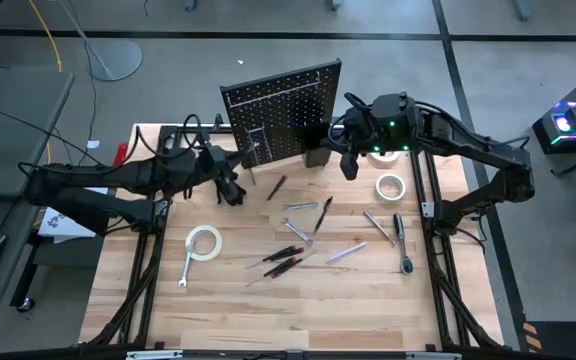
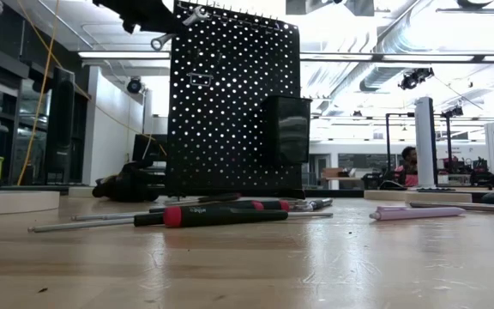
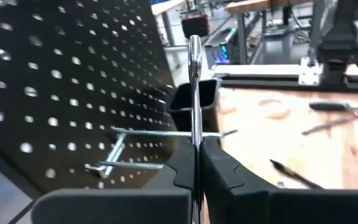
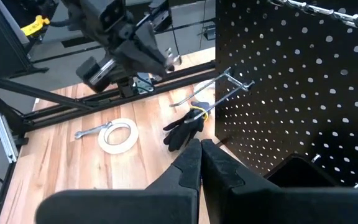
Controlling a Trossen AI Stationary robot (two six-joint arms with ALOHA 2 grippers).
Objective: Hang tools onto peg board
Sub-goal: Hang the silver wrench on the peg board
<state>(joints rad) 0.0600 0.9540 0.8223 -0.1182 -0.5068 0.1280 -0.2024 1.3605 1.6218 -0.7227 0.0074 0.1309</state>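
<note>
The black peg board [image 1: 280, 108] stands upright at the table's far middle, with a black bin [image 1: 316, 155] on its front and wire hooks [image 3: 160, 134] sticking out of it. My left gripper [image 1: 231, 190] is in front of the board's left part, raised, and shut on a silver wrench [image 3: 194, 87]. The wrench also shows high beside the board's top corner in the low view [image 2: 178, 26]. My right gripper [image 1: 351, 165] is shut and empty, hovering just right of the bin. Other tools lie flat on the table. My left gripper pinches the silver wrench's shank [image 3: 195, 140] between its two fingers. The wrench shows edge-on and sticks out past the fingertips toward the peg board. It is lifted clear of the table; in the low view it sits tilted, its ring end [image 2: 157, 41] lowest.
On the table lie a white tape roll [image 1: 204, 242] beside a wrench [image 1: 186, 272], a second tape roll [image 1: 391, 186], a ratchet [image 1: 401, 240], red-handled screwdrivers [image 1: 280, 260], a purple pen [image 1: 346, 252] and more wrenches [image 1: 301, 205]. A person [image 2: 408, 163] sits in the room behind.
</note>
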